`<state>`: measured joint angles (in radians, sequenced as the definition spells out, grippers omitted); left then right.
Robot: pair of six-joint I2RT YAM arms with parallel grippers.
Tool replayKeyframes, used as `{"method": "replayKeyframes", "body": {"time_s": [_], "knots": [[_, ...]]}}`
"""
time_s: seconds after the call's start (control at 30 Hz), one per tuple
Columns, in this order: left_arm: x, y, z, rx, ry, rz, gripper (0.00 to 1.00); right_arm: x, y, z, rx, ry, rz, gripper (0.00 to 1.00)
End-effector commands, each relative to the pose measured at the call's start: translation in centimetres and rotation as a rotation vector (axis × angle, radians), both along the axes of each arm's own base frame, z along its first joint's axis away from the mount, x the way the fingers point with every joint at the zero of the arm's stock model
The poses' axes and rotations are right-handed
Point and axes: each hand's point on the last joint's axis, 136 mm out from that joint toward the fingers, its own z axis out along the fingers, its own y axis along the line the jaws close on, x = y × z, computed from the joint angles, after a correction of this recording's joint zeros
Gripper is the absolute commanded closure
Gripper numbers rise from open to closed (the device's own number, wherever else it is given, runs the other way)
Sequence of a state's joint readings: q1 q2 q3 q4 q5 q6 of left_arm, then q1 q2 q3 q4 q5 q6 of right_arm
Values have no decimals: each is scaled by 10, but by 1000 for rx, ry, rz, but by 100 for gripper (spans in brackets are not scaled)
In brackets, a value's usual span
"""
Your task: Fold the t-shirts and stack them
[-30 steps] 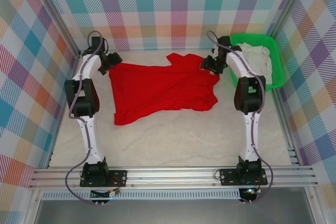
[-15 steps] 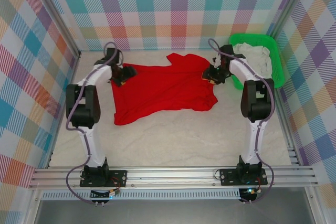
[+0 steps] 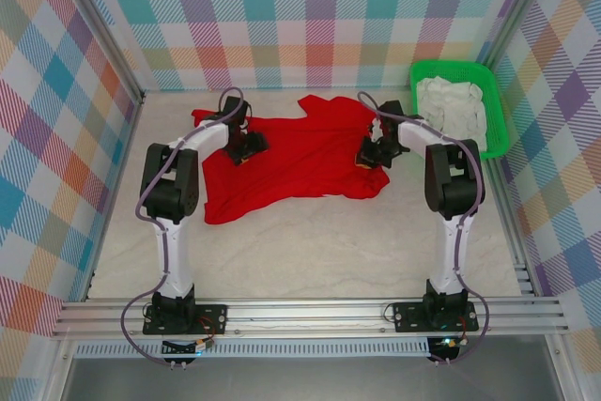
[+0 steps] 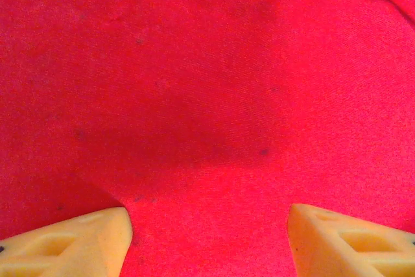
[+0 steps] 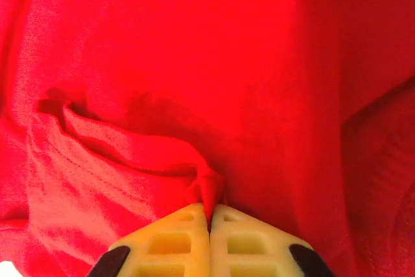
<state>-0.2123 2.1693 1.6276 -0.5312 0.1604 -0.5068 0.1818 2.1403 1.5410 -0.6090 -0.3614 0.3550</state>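
Top external view: both arms have swung inward since a second ago, so the left gripper (image 3: 246, 146) and right gripper (image 3: 369, 155) now sit over the red t-shirt (image 3: 300, 171), which lies rumpled near the table's (image 3: 310, 251) far edge. Left wrist view adds that its fingers (image 4: 71, 241) are spread, perhaps touching the cloth. Right wrist view shows its fingers (image 5: 175, 238) pressed together, pinching a raised fold.

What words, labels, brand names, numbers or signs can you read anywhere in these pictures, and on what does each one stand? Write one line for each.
No text can be read anywhere in these pictures.
On the red t-shirt: plain cloth showing, no print or label visible.
On the green basket and the white cloth in it: no writing.
On the checked walls: coloured pattern, no words or numbers.
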Motion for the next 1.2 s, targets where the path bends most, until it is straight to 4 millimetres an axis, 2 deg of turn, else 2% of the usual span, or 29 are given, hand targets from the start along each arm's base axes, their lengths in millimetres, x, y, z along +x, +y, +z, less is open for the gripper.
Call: {"method": "replayKeyframes", "body": {"time_s": [0.0, 0.1, 0.27, 0.5, 0.7, 0.87, 1.17], "knots": [[-21, 19, -40, 94, 112, 57, 35, -6, 3, 33, 42, -70, 9, 100], [-28, 24, -47, 121, 137, 72, 35, -18, 4, 53, 65, -114, 19, 100], [-37, 29, -56, 143, 166, 81, 36, -54, 8, 83, 134, -172, 54, 100], [-43, 29, -63, 135, 181, 87, 37, -117, 16, 97, 260, -174, 115, 100], [-46, 30, -66, 134, 187, 88, 37, -182, 26, 107, 347, -159, 194, 100], [-47, 29, -67, 129, 185, 87, 38, -238, 33, 98, 370, -98, 245, 100], [-48, 28, -64, 122, 177, 84, 38, -298, 32, 65, 345, 40, 204, 100]]}}
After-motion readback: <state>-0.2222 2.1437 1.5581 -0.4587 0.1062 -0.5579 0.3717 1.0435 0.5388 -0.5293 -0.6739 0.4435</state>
